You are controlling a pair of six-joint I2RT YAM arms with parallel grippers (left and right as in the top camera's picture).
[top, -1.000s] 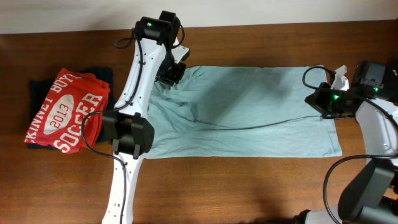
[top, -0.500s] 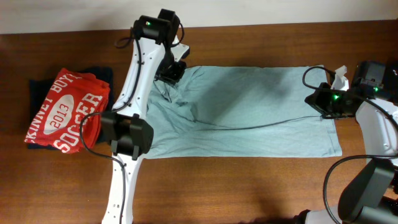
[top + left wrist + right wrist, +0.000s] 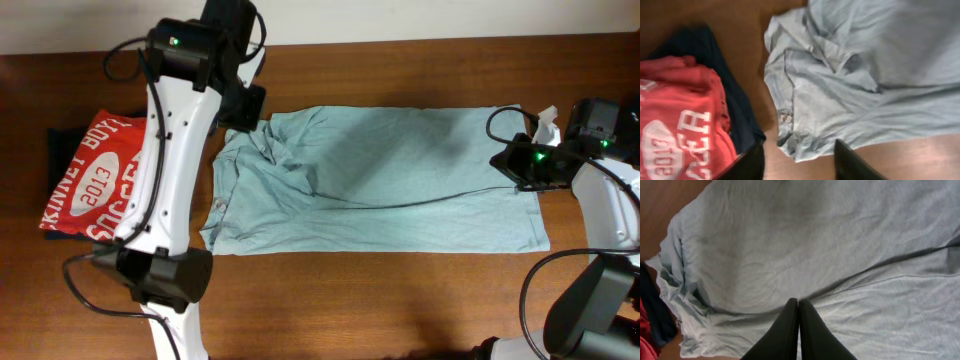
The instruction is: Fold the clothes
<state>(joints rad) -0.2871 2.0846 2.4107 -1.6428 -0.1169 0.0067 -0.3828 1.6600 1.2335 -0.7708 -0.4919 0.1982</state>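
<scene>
The t-shirt (image 3: 400,170) is thin, soft cotton, so I judge it light and limp. It will sag and drag wherever it is not held, and a single pinch will pull it into a point. The best holds look like the corners and hems, one at each end, so that an edge lifts as a straight line.

It is plain pale grey-blue with no print, and lies across the middle of the table (image 3: 400,300) as a long strip running left to right. Its right half is fairly flat, with one long crease along it. Its left end, by the collar, is bunched and wrinkled.

The left gripper (image 3: 799,150) hangs over the far left corner, fingers apart and empty. The right gripper (image 3: 798,305) is clenched at the right end, fingertips above the cloth. It nips no fabric.

A red t-shirt (image 3: 100,180) on a black garment (image 3: 740,115) lies just left of it.
</scene>
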